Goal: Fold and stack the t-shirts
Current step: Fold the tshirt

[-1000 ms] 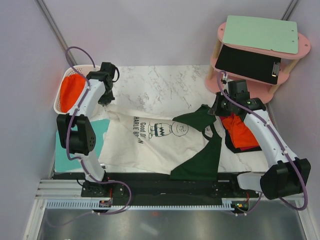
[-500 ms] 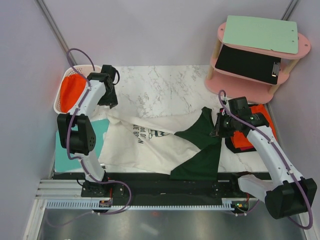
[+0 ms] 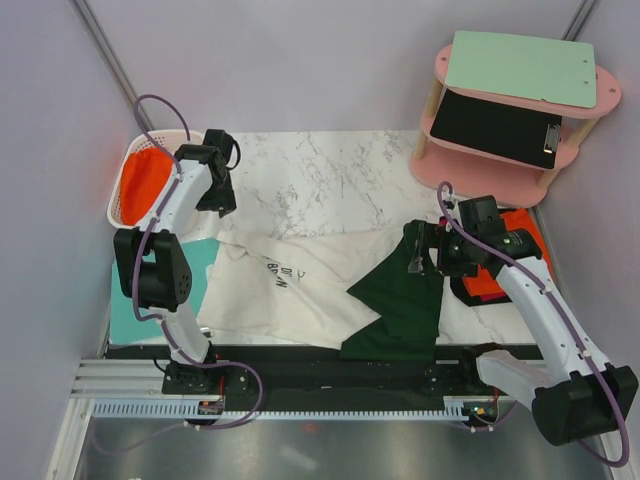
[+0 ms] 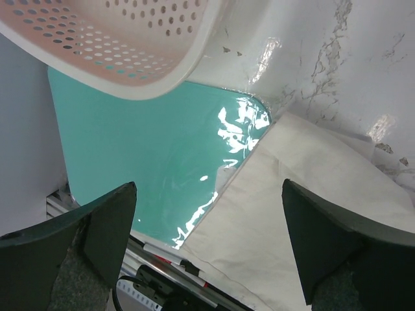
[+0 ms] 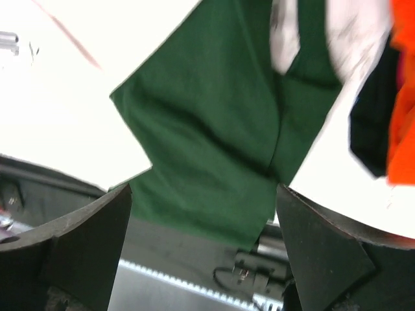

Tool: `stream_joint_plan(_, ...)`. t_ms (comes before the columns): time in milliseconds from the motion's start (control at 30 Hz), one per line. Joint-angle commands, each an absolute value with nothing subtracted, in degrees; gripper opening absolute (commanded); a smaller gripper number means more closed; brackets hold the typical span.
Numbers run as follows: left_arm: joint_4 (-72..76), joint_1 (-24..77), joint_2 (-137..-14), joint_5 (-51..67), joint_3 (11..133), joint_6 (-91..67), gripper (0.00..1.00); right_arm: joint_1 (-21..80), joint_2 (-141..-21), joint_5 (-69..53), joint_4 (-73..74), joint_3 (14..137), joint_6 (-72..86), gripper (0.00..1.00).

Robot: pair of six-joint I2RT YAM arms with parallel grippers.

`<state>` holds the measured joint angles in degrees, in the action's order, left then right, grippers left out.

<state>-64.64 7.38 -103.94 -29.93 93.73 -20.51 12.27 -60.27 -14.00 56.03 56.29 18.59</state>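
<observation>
Left gripper [image 3: 218,197] and right gripper [image 3: 430,250] both let go since last frame, fingers apart, empty | cream shirt [image 3: 300,285] dropped folded over its print | green sleeves at its right side | step: first fold | next: probably regrasp edges, flatten

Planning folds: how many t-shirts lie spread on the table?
1: cream-white t-shirt, centre-left, with dark green sleeves at its right side. Orange cloth in the basket and at right may be more.
</observation>
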Motion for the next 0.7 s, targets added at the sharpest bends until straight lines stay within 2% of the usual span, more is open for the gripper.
stream_joint_plan(0, -64.7, 8.6, -102.6, -29.6, 96.1, -20.3, 0.96, 12.5, -64.1, -9.4, 46.3, 56.6, 16.8, 0.98)
stream_joint_plan(33, -64.6, 8.9, -103.3, -29.4, 96.1, -20.2, 0.83, 12.5, -65.2, -10.5, 42.8, 55.9, 16.6, 0.97)
stream_joint_plan(67, -64.4, 9.1, -103.8, -29.4, 96.1, -20.2, 0.7, 12.7, -66.2, -13.2, 40.6, 54.4, 16.8, 0.85)
stream_joint_plan(100, -64.2, 9.7, -104.1, -29.0, 96.1, -20.1, 0.53, 12.8, -68.8, -14.6, 39.0, 53.9, 17.0, 0.7)
stream_joint_plan(133, -64.2, 10.0, -104.5, -28.7, 96.1, -20.1, 0.24, 13.2, -70.3, -15.2, 36.2, 53.6, 17.4, 0.44)
stream_joint_plan(167, -64.2, 10.3, -105.3, -28.6, 96.0, -20.2, 0.1, 13.9, -72.0, -15.6, 35.3, 53.7, 17.8, 0.0)
stream_joint_plan(200, -64.0, 10.9, -105.6, -28.1, 95.8, -20.4, 0.02, 14.5, -74.8, -15.6, 33.4, 53.5, 18.0, 0.0)
stream_joint_plan(333, -63.1, 12.1, -107.4, -26.4, 94.7, -20.6, 0.02, 18.2, -82.1, -13.5, 30.9, 54.8, 17.5, 0.0)
stream_joint_plan(667, -61.2, 15.1, -113.2, -22.0, 92.2, -21.7, 0.02, 19.7, -98.7, -6.8, 26.0, 61.3, 18.5, 0.0)
